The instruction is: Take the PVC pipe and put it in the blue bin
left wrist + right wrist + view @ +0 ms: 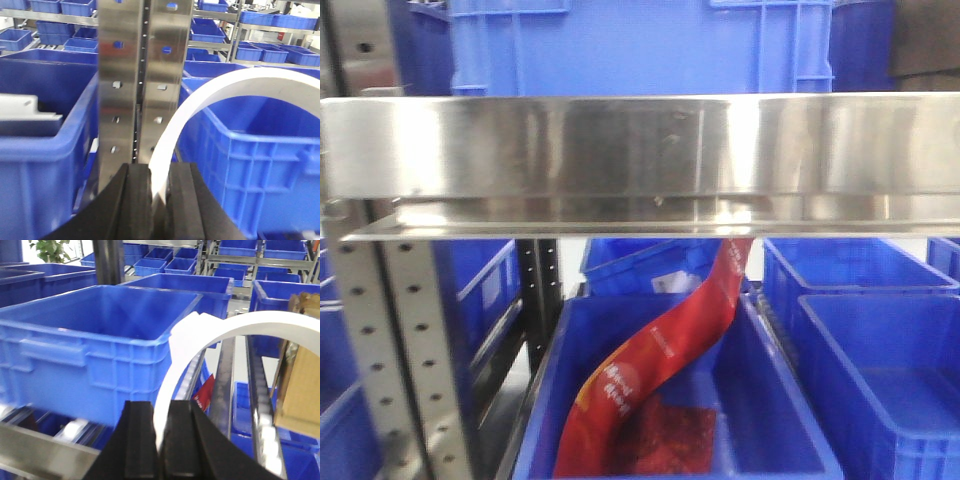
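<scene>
Looking at this, the grab doesn't seem done. The left end effector (159, 172) is empty; the white curved piece, which arcs up and off to the right, is part of the robot itself. The right end effector (161, 412) is empty too, with the same kind of white arc (260, 322); can't tell if it's one piece or two. The drop into the blue bin (90, 350) just ahead isn't done yet, I'd say.

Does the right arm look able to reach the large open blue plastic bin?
Probably yes: nothing stands between the open large blue plastic bin and the empty right end effector.
</scene>
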